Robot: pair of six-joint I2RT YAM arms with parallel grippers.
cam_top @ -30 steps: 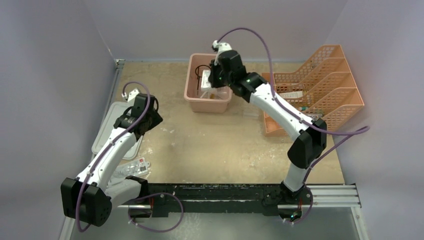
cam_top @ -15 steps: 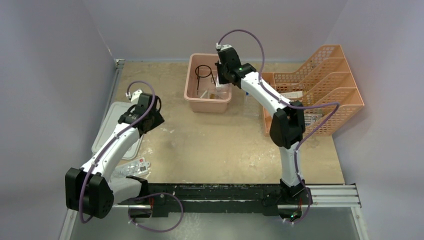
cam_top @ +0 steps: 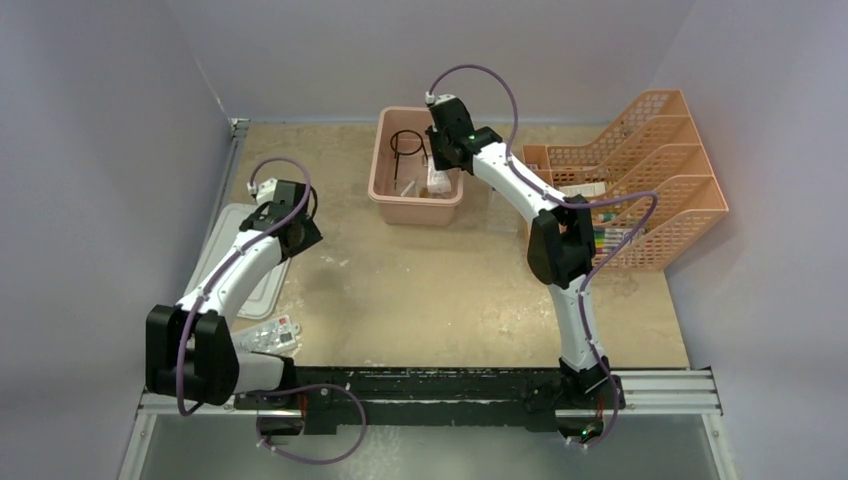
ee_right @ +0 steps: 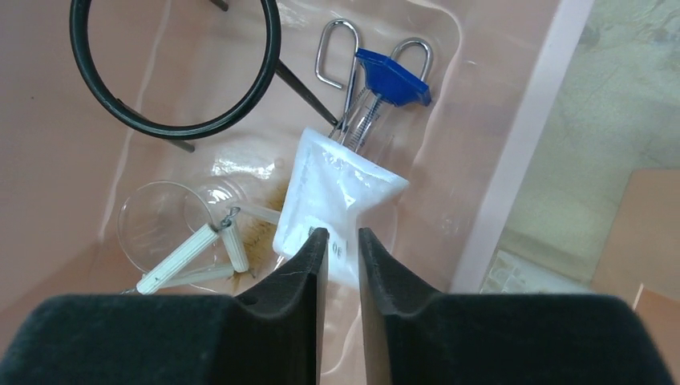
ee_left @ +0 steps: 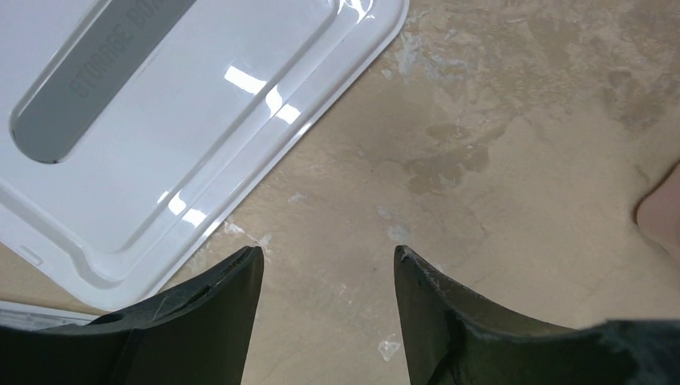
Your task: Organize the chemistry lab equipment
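Covering white packet [ee_right: 333, 192] bottom, right gripper [ee_right: 337, 237] barely apart; left gripper [ee_left: 329, 261] wide apart; lid [ee_left: 160, 120] cropped.

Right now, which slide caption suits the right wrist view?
Right claw over a white packet in the pink tub, beside wire ring, tongs and glassware.

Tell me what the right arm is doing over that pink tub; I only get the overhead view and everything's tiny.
Observer: Its wrist camera shows the right hand, fingers slightly apart, with a white packet lying in the pink tub just beyond it.
Operator: Anything else in there?
Observer: A black wire ring and a wire triangle with white sleeves.
Operator: And the left arm?
Observer: The left hand is open over the tabletop, beside the white lid.
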